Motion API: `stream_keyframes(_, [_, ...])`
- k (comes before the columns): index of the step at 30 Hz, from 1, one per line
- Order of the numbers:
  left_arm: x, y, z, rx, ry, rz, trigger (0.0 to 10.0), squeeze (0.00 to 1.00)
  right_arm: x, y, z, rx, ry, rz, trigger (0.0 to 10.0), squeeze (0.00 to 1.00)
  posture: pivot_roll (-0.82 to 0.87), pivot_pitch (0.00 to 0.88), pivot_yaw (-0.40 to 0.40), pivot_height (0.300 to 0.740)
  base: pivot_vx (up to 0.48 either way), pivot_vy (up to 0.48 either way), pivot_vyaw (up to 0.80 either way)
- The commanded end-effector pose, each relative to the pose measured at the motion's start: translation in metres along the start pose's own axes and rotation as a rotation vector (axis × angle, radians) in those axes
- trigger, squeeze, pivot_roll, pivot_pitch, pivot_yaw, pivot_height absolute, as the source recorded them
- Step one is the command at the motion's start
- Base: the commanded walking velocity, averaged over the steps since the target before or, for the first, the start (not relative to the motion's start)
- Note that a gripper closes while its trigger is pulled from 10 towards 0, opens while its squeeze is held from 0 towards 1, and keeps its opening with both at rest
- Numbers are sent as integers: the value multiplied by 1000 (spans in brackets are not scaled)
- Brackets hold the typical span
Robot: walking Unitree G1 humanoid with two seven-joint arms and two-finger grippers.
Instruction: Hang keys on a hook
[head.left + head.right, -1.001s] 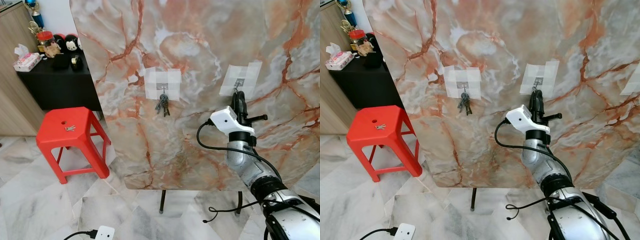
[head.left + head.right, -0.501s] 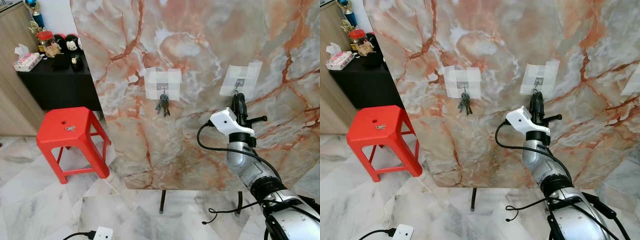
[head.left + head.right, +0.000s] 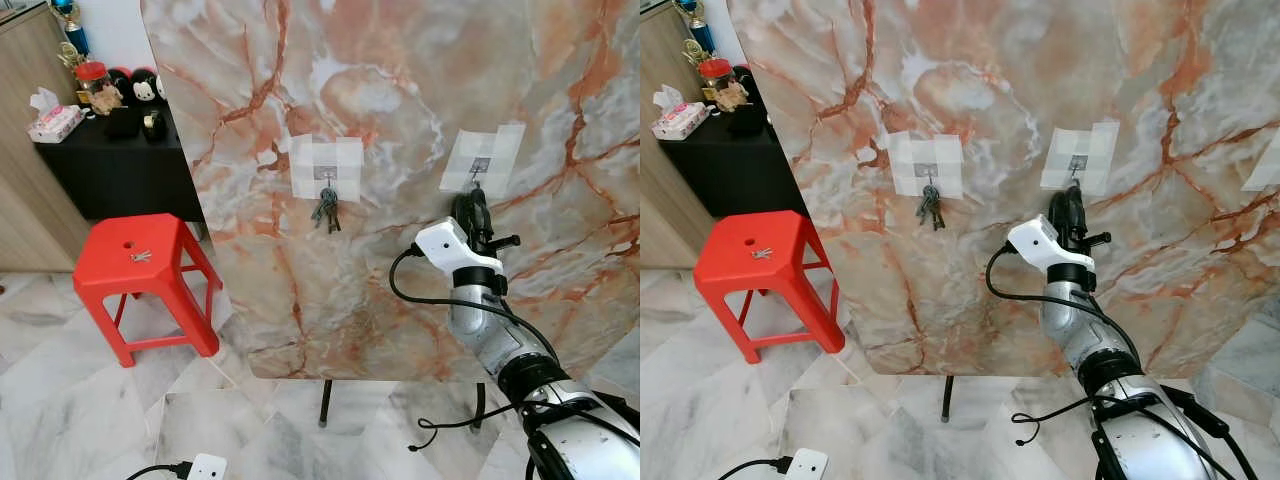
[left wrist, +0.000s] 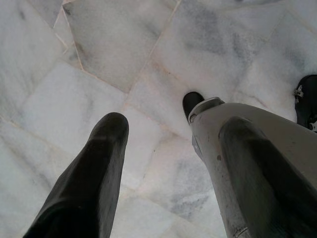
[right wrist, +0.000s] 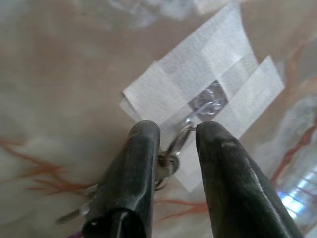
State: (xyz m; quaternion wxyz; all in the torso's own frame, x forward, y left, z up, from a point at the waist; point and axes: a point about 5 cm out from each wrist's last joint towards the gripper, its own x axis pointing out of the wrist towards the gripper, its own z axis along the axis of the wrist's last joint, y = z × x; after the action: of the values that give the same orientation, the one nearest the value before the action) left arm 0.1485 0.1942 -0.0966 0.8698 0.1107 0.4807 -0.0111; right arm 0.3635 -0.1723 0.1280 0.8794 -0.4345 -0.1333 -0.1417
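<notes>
Keys (image 5: 166,166): small metal bunch, light, stiff, slippery, ring at taped hook (image 5: 208,101) on marble panel (image 3: 400,100).
Right pincer (image 5: 173,144) narrow around the ring; best held by the ring, keys dangling loose.

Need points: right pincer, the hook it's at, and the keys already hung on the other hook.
right pincer (image 5: 178,144), right wrist view, gap between its two black fingertips.
hook (image 5: 210,101), right wrist view, metal piece at the centre of the tape cross.
hung keys (image 3: 325,210), left eye view, middle of the dark bunch.
</notes>
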Motion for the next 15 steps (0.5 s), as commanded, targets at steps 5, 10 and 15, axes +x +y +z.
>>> stream_keyframes(5, [0, -5, -3, 6, 19, -9, 10000, 0, -23, 26, -2, 274, 63, 236, 10000, 0, -75, 33, 4, 740, 0, 0, 0])
stream_keyframes(10, [0, -7, -1, 8, 17, -12, 10000, 0, -49, 48, -4, 372, 83, 419, 10000, 0, -83, 32, 3, 740, 0, 0, 0])
stream_keyframes(15, [0, -6, -1, 7, 17, -12, 10000, 0, -84, 62, -36, 472, 323, 495, 10000, 0, -85, 31, -1, 740, 0, 0, 0])
